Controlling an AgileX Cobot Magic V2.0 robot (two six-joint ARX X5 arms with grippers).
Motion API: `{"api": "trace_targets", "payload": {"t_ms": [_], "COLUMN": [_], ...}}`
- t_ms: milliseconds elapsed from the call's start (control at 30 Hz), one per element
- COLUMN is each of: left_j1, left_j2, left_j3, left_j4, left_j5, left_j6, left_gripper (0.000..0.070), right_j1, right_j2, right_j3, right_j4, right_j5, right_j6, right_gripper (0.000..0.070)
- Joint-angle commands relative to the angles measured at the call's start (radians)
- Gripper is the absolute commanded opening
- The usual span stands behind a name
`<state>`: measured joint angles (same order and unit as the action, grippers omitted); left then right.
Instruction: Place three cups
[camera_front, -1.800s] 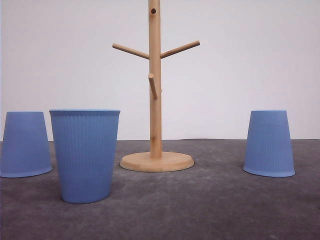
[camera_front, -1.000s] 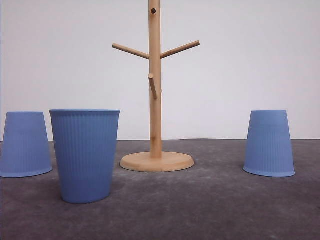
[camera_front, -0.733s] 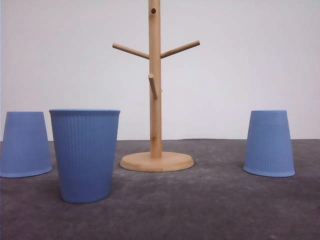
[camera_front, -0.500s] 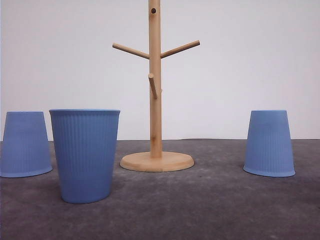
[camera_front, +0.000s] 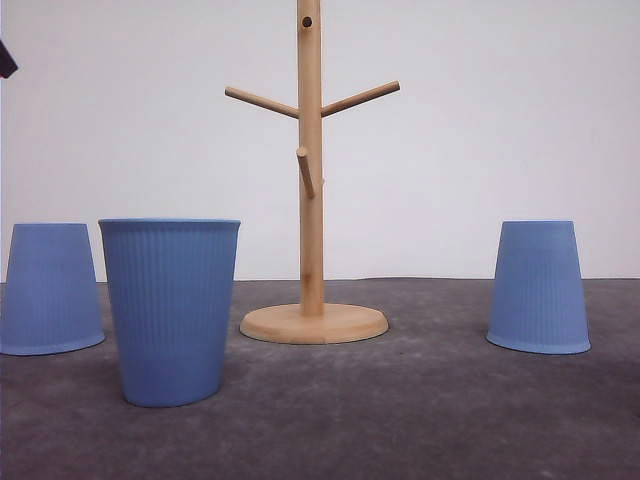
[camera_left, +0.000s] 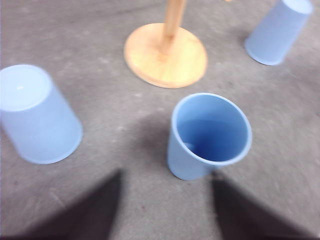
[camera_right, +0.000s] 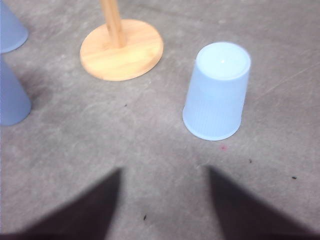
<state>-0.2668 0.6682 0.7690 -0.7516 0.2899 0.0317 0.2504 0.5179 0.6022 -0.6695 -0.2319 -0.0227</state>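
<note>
A tall wooden peg stand with a round base (camera_front: 312, 322) stands mid-bench on the grey bench (camera_front: 420, 420). Left of it and nearer the front, a blue ribbed tapered cup (camera_front: 171, 310) stands mouth up. Behind that, further left, a second blue ribbed cup (camera_front: 50, 288) sits upside down. Well to the right of the stand, a third blue ribbed cup (camera_front: 538, 287) also sits upside down.

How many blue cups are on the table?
3: an upright cup near the front left, an upside-down cup far left, another upside-down cup right of the wooden stand.
</note>
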Motion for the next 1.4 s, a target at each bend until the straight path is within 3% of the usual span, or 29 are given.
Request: {"api": "trace_targets", "payload": {"t_ms": [0,67,167,333,533,733,967,1367], "left_j1": [-0.004,-0.003,-0.003,-0.001,0.0,0.012,0.053,0.131], "left_j2": [0.005,0.007,0.026,0.123,0.311,0.492,0.65,0.836], "left_j3": [0.023,0.023,0.025,0.067,0.166,0.249,0.318,0.338], "left_j4": [0.011,0.01,0.009,-0.035,-0.099,-0.081,-0.003,0.16], "left_j5": [-0.005,-0.02,-0.083,-0.137,-0.17,-0.233,-0.28,-0.282], "left_j6": [-0.061,-0.094,-0.17,-0.272,-0.271,-0.251,-0.242,-0.211], "left_gripper": [0.0447,0.045,0.0532,0.0532,0.0532,0.056,0.0589,0.0598], "right_j1": [0.003,0.003,0.003,0.003,0.003,0.003,0.003,0.003], "right_j2": [0.003,0.003,0.003,0.003,0.003,0.003,0.003,0.003], "right_j3": [0.014,0.014,0.013,0.014,0.014,0.013,0.013,0.013], "right_j4": [0.014,0.019,0.029,0.034,0.034,0.034,0.034,0.037], "right_j5": [0.004,0.004,0.002,-0.001,-0.001,-0.001,0.0,0.0], "right_j6": [-0.007,-0.007,-0.004,-0.003,0.013,0.013,0.013,0.012], "right_gripper": [0.0447,0.0447,0.0447,0.0447,0.0447,0.0447,0.0447,0.0447]}}
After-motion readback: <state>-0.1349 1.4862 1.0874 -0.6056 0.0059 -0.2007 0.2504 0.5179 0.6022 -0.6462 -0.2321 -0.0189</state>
